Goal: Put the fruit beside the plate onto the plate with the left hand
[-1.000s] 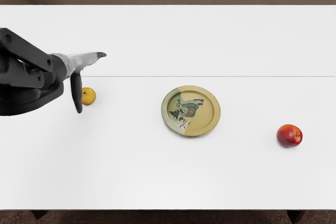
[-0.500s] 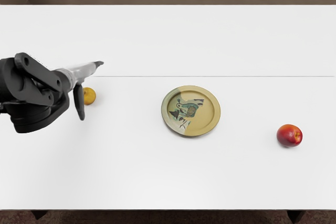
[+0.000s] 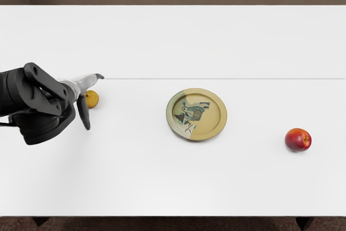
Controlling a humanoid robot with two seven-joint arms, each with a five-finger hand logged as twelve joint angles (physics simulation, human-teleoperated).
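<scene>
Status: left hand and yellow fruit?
Left hand open at yellow fruit, no grasp; right arm out of view. Fruit on table, left of plate. Nothing between them; red apple far right.

White counter (image 3: 173, 41), with a thin straight seam running left to right across its far half. Three items rest directly on it: a round olive-yellow plate (image 3: 196, 114) with a painted centre near the middle, a small yellow fruit (image 3: 92, 99) well apart to its left just below the seam, and a red fruit (image 3: 298, 139) well apart to its right, nearer the front edge.
</scene>
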